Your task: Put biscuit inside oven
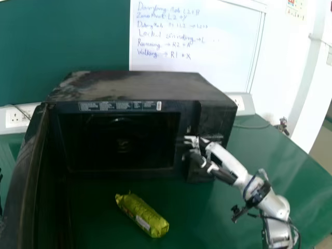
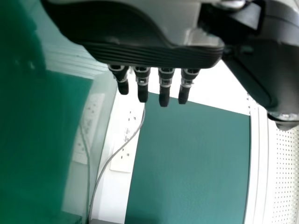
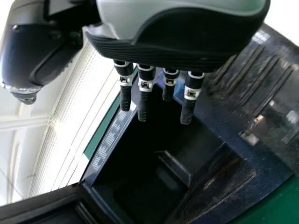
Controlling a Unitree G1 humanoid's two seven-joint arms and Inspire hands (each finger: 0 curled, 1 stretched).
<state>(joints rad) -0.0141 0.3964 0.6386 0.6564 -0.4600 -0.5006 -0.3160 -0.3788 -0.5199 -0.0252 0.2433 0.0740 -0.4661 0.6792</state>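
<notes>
Biscuit (image 1: 142, 215) lies at the head view's lower centre, before the oven (image 1: 215, 116). Left hand (image 2: 140, 51) and right hand (image 3: 173, 51) are open — a hasty downward reach could roll the biscuit away.

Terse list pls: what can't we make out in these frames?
- Right wrist view: part of the oven, behind the right hand.
- Head view: oven interior detail, lost in shadow; part of the controls, behind the right hand and arm.
- Head view: rest of the door, cut off by the bottom edge.
- Head view: biscuit label print, too small; contents, inside the wrapper.
</notes>
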